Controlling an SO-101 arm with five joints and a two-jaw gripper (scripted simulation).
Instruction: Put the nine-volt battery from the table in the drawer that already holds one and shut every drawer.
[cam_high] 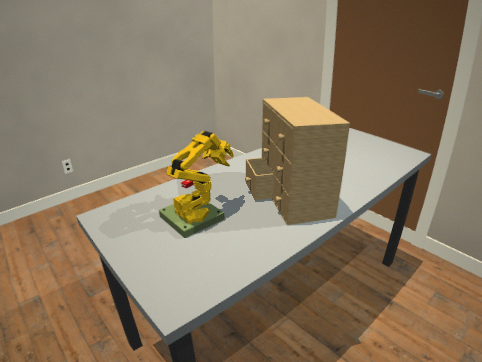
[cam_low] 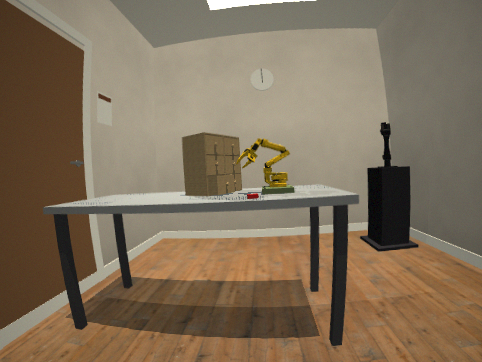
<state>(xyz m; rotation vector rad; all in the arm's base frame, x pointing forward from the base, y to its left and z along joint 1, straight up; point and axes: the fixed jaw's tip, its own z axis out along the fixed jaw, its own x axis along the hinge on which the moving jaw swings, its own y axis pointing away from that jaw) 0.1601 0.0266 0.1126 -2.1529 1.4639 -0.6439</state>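
The gripper point(cam_high: 223, 154) hung in the air beside the wooden drawer cabinet point(cam_high: 310, 150), above and just short of the one drawer point(cam_high: 260, 179) that stood pulled out, with its jaws a small way apart and nothing seen between them. A small red object point(cam_high: 187, 183), apparently the nine-volt battery though too small to tell for sure, lay on the table point(cam_high: 210, 280) behind the arm's lower links, close to the green base plate point(cam_high: 172, 220) and well below and behind the gripper. In the exterior view it point(cam_low: 253, 196) lay on the table top in front of the base.
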